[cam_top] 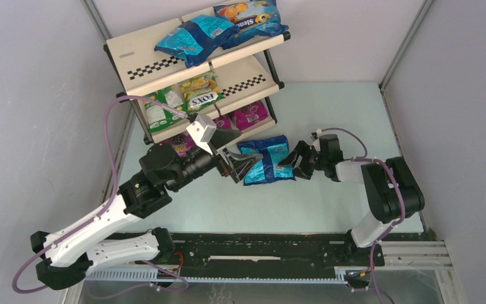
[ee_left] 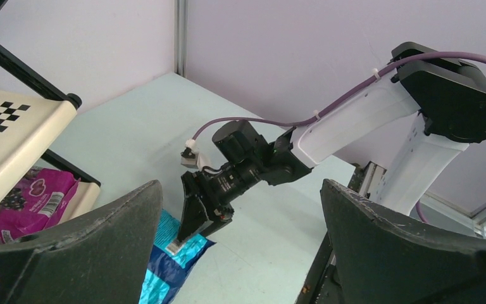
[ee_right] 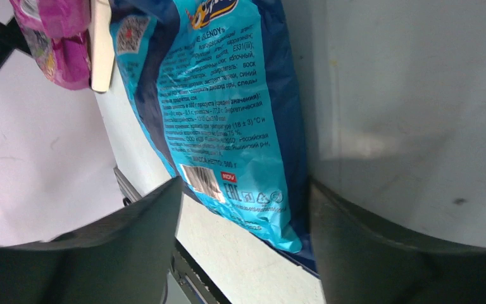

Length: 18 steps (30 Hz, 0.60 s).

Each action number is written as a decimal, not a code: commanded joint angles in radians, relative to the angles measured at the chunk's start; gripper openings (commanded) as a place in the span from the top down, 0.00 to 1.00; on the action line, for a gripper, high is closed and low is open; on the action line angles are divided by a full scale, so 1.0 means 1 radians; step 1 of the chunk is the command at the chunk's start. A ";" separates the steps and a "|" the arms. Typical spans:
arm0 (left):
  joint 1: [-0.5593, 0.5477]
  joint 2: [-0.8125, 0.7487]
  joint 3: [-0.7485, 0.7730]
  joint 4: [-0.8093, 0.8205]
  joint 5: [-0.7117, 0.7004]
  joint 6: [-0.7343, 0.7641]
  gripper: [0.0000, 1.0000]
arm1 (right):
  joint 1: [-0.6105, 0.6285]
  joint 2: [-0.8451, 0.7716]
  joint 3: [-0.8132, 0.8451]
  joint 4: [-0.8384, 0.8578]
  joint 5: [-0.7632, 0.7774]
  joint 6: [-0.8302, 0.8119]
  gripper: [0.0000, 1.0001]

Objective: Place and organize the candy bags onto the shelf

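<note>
The shelf [cam_top: 140,56] already carries blue candy bags [cam_top: 196,39] on top, green-yellow in the middle and magenta below, leaving one teal-blue bag [cam_top: 267,161] flat on the table [cam_top: 329,199] near it, flanked by the left fingers [ee_left: 101,244] and right fingers [ee_right: 133,244], both spread wide, gripping nothing.

Foreground: the left gripper [ee_left: 239,209], its two dark fingers [ee_left: 82,253] spread wide. Between them, the right arm [ee_left: 361,114], white with black joints and a purple cable [ee_left: 253,120], reaches down across the pale table [ee_left: 133,120]. The right gripper [ee_left: 196,233] points down at the edge of a blue bag [ee_left: 168,266]; contact cannot be told. At left, the shelf [ee_left: 12,136], beige with a checkered strip, stands over a magenta bag [ee_left: 28,202] on the tier below
</note>
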 commanded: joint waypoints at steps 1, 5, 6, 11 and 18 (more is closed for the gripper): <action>0.001 0.009 -0.011 0.035 -0.024 0.006 0.00 | 0.053 -0.007 0.026 0.052 0.041 0.002 0.40; 0.001 0.017 -0.011 0.035 -0.013 0.003 0.00 | 0.077 -0.066 0.018 -0.004 0.102 -0.032 0.58; 0.001 0.018 -0.012 0.034 -0.013 0.004 0.00 | 0.076 -0.084 0.010 0.000 0.100 -0.029 0.60; 0.000 0.030 -0.016 0.035 -0.032 0.006 0.00 | 0.068 -0.190 -0.031 0.026 0.075 -0.003 0.78; 0.001 0.048 -0.023 0.052 0.001 -0.013 0.00 | 0.046 -0.341 -0.099 0.051 0.023 0.071 0.97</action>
